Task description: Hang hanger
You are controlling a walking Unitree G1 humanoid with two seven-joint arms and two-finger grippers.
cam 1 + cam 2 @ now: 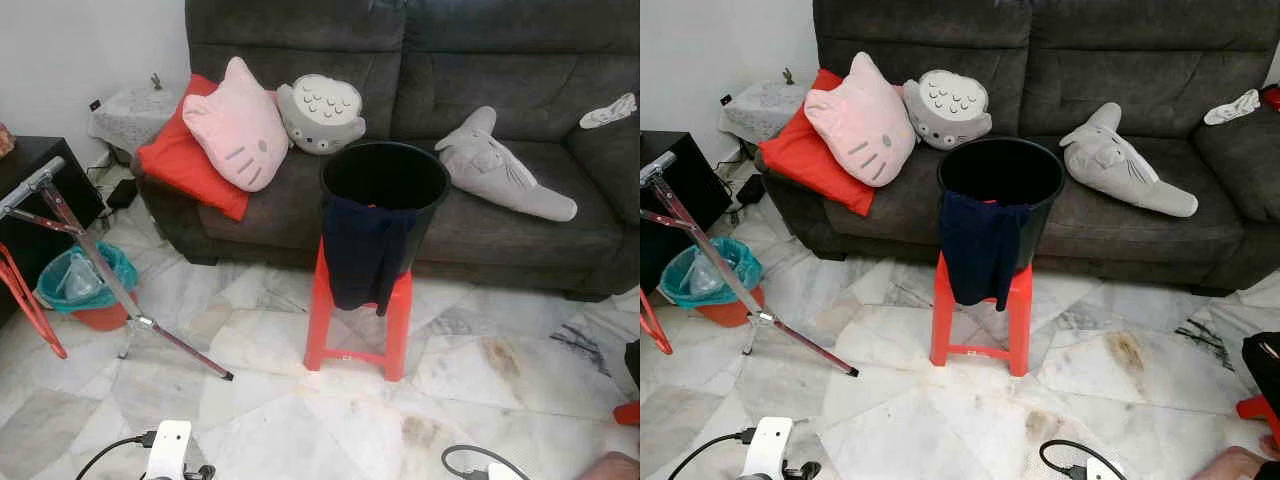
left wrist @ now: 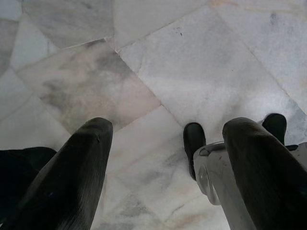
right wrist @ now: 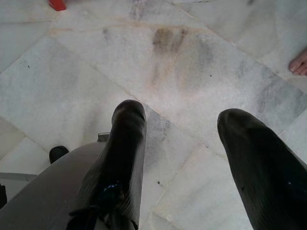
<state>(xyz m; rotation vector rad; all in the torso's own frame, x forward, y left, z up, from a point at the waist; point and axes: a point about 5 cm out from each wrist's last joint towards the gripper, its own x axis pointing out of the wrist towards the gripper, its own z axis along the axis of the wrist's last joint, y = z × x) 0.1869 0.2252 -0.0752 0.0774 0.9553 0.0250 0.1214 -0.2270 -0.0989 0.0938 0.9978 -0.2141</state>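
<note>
Both grippers hang low, pointing down at the marble floor (image 2: pixel 201 72). The left gripper (image 2: pixel 165 143) has its two black fingers spread wide with nothing between them but tile; the right gripper (image 3: pixel 180 139) is likewise wide apart and holds nothing. A person's toes (image 3: pixel 300 62) show at the edge of the right wrist view.

Ahead, well apart from both grippers, stands one red plastic stool (image 1: pixel 360 320) on the floor. On it sits one black bucket (image 1: pixel 385 185), with one dark blue garment (image 1: pixel 362 255) draped over its front rim and hanging down past the seat. One red hanger can be made out at the far left; whether another lies inside the bucket cannot be told.

Behind the stool is a dark grey sofa (image 1: pixel 520 60) carrying four cushions: one red (image 1: pixel 175 160), one pink cat-faced (image 1: pixel 235 125), one round grey (image 1: pixel 320 112), one grey shark-shaped (image 1: pixel 500 165). To the robot's left a metal stand's leg (image 1: pixel 110 280) slants across the floor, beside a teal-lined bin (image 1: pixel 85 285).
</note>
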